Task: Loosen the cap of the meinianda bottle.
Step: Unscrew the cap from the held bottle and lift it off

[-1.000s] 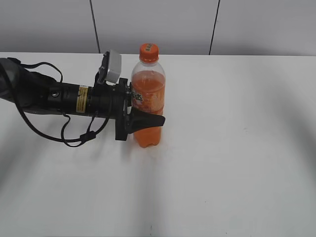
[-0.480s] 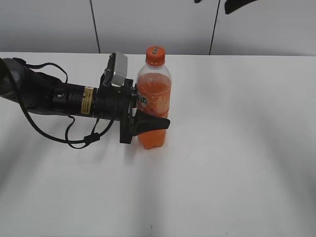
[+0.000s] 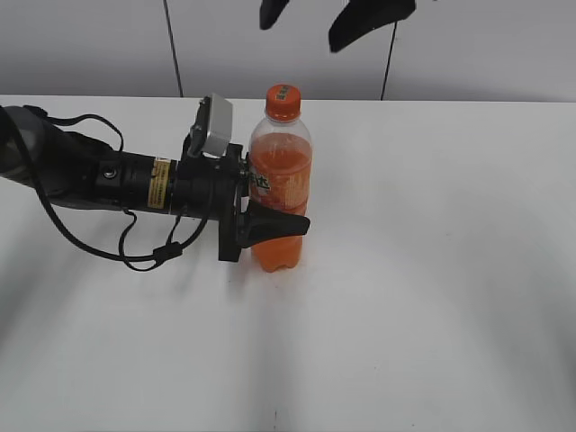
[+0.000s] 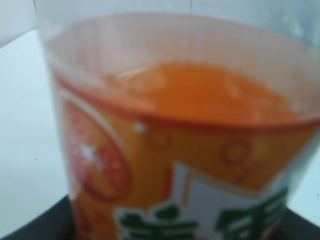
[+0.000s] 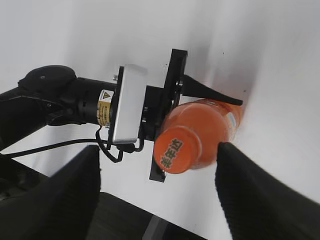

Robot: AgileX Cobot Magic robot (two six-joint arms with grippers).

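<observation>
The meinianda bottle (image 3: 280, 193), clear plastic with orange liquid and an orange label, stands upright on the white table. Its orange cap (image 3: 283, 101) sits on top. My left gripper (image 3: 270, 216) comes in from the left and is shut on the bottle's middle. In the left wrist view the bottle (image 4: 175, 150) fills the frame, blurred. My right gripper (image 3: 310, 18) hangs open above the cap, at the top edge of the exterior view. In the right wrist view the cap (image 5: 176, 150) shows from above between my right gripper's (image 5: 157, 195) spread fingers, with the bottle (image 5: 215, 127) below it.
The white table (image 3: 432, 270) stretches to the right and front of the bottle. A grey panelled wall (image 3: 495, 45) stands behind it. The left arm and its cable (image 3: 126, 252) lie across the table's left side.
The left gripper shifted the bottle slightly to the right a second ago, then held still. The right gripper has come down into view above the cap.
</observation>
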